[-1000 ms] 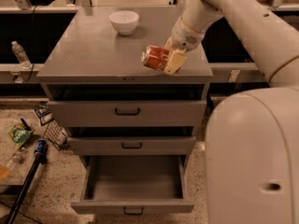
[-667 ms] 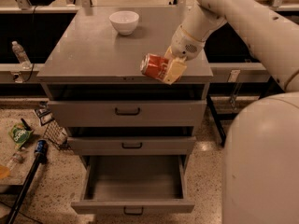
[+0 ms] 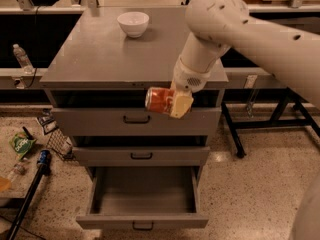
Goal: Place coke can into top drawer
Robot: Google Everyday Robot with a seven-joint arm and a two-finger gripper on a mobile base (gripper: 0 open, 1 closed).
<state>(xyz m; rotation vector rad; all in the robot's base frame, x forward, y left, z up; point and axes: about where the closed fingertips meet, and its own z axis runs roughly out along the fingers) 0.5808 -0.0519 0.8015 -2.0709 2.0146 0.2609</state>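
Observation:
The gripper (image 3: 172, 104) is shut on the red coke can (image 3: 158, 100), holding it on its side in the air in front of the cabinet's uppermost drawer front, past the cabinet top's front edge. The lowest grey drawer (image 3: 142, 190) with a small black handle is pulled open below; its inside shows nothing in it. The can hangs well above that drawer, roughly over its middle-right part.
A white bowl (image 3: 133, 23) stands at the back of the cabinet top (image 3: 100, 54). Two shut grey drawers (image 3: 136, 120) sit above the open one. Bottles, a green packet (image 3: 21, 145) and a pole lie on the floor at left. A table leg frame stands right.
The arm has carried the can forward off the cabinet top and downward, to in front of the upper drawer face. The camera's framing has not shifted.

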